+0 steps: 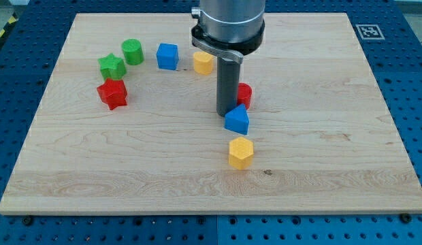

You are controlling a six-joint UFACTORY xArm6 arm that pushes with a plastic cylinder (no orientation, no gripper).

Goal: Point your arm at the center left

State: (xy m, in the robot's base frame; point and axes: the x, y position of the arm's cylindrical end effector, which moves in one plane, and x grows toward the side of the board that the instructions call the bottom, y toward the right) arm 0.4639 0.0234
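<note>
Our tool, a bare rod holding nothing, has its tip [227,116] at desk [320,170] centre, touching the blue block [237,120] at its 4 o'clock. To reach centre left we slide toward 9 o'clock, passing below the red star [112,94]. That target patch is bare pale wood.

Wooden board [320,156], pale grain, lying on a blue perforated bench [408,68]. Sitting on it: green star [112,67], green cylinder [133,52], red star [113,94], blue cube [167,56], yellow block [203,62], red block [244,94] partly hidden, blue block [237,120], yellow hexagonal block [241,152].
</note>
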